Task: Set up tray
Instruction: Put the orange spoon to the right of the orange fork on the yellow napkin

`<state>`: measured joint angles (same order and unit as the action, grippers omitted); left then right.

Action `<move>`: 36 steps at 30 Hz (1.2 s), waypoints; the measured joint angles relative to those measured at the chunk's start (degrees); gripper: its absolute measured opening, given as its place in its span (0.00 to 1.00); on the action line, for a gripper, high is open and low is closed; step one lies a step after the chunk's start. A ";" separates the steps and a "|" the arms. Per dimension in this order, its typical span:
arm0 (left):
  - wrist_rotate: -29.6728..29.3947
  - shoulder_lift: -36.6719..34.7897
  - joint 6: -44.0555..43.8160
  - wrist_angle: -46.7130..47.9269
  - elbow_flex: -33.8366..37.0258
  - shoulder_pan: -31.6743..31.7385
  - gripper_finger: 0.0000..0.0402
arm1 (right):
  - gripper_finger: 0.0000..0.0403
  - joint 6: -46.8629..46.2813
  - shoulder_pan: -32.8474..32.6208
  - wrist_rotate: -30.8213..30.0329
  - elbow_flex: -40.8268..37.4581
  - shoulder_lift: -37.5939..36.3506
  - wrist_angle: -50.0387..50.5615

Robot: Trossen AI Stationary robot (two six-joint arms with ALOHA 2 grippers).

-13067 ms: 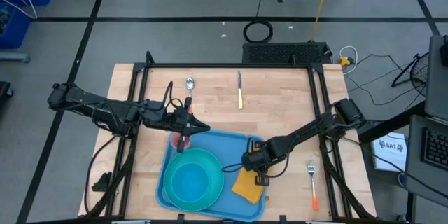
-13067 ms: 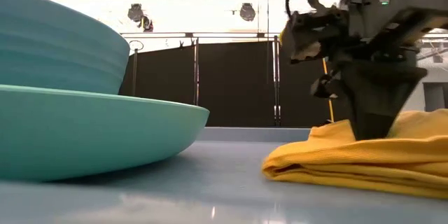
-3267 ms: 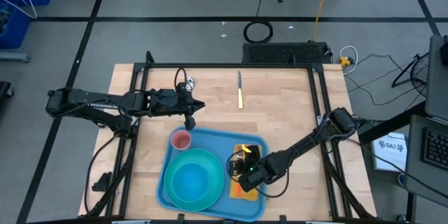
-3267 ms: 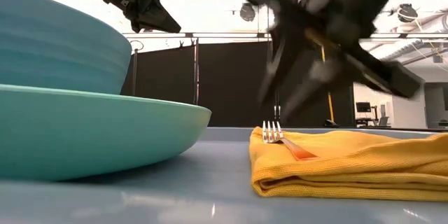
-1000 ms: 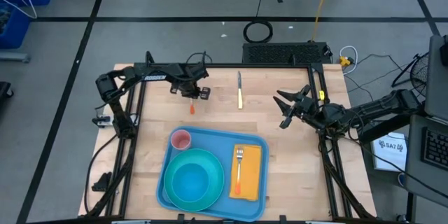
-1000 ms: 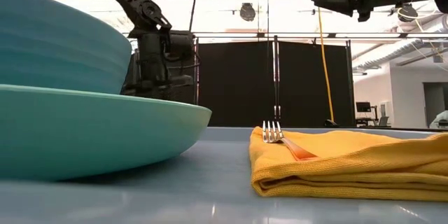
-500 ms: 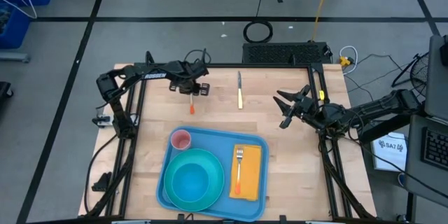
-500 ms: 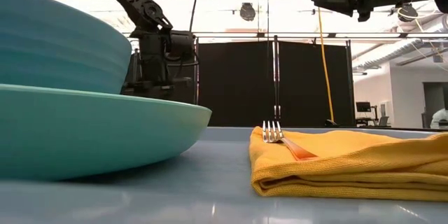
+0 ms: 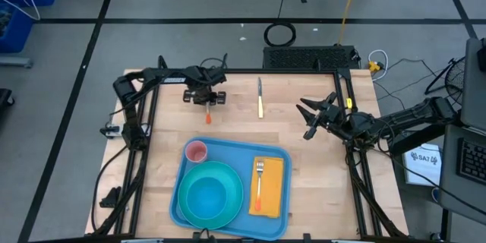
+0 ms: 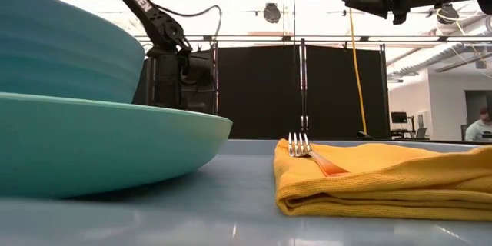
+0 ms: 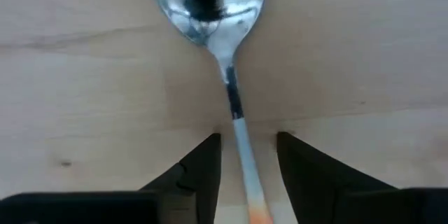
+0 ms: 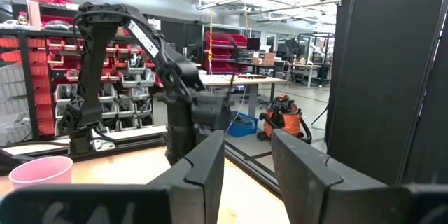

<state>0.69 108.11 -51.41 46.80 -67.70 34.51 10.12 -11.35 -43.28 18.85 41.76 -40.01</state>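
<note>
— Tray (image 9: pixel 228 156): where is it placed, and what is carried on it?
— It is set at the near middle of the bench (image 9: pixel 304 133). A teal plate (image 9: pixel 210 194) with a bowl, a pink cup (image 9: pixel 197 152) and an orange napkin (image 9: pixel 267 186) bearing a fork (image 9: pixel 258 184) are carried.

— How are the tools seen?
— The left tool (image 11: pixel 246 155) is lowered over a spoon (image 11: pixel 222 49) at the far left, its fingers parted, the handle lying between them untouched. The right tool (image 9: pixel 307 116) is held above the bench's right side, fingers spread, nothing gripped.

Workshop, red parts bins (image 12: pixel 49 63), shop vacuum (image 12: pixel 283 115), black partitions (image 10: pixel 338 92)
</note>
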 joint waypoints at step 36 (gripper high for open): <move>-6.53 -12.89 6.35 -2.11 0.28 -15.90 0.02 | 0.27 -1.88 0.00 -0.08 0.00 -0.03 1.75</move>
<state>-5.84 95.23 -45.06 44.68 -67.42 18.61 8.24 -11.35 -43.35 18.85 41.73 -38.26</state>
